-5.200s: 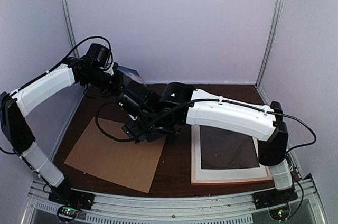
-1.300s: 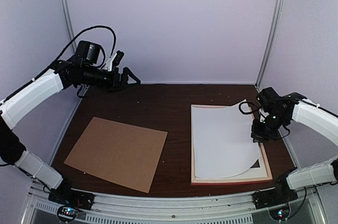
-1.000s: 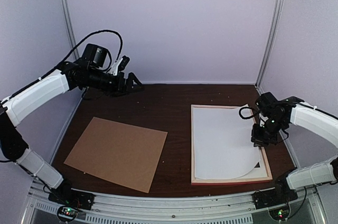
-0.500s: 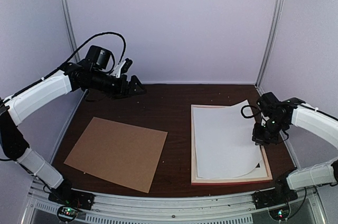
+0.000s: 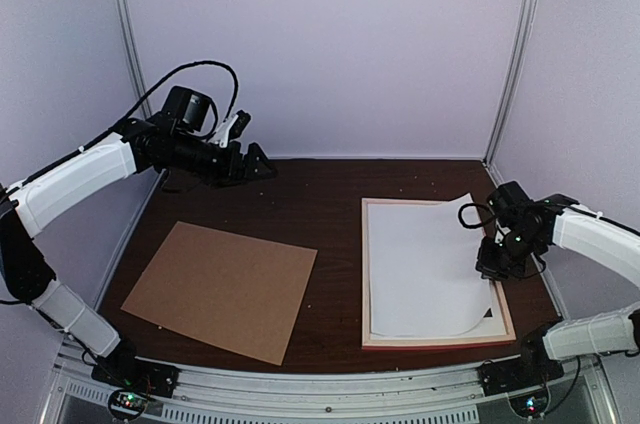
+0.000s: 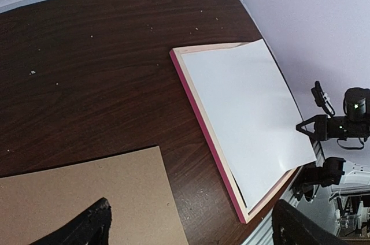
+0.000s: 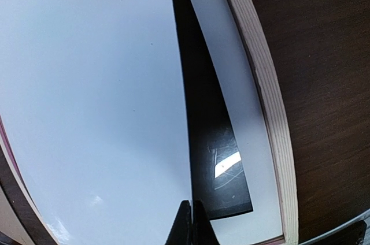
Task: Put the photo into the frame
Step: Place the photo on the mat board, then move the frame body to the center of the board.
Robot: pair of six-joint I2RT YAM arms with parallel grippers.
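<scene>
The photo (image 5: 420,264), seemingly face down, lies in the frame (image 5: 366,274) at 4 o'clock on the tabletop (image 5: 320,194), right edge curled up. The right claw (image 5: 496,268) is pinched on that edge; the left claw (image 5: 258,159) gapes wide, hovering at 10 o'clock.

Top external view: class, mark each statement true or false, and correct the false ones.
1. The brown cardboard lies left of the frame, apart from it. True.
2. The left gripper is shut on the cardboard. False: it is open in the air, holding nothing.
3. The right gripper is shut on the right edge of the photo. True.
4. The photo lies fully flat in the frame. False: its right edge is lifted and curved.
5. The frame sits on the table's left half. False: it is on the right half.
</scene>
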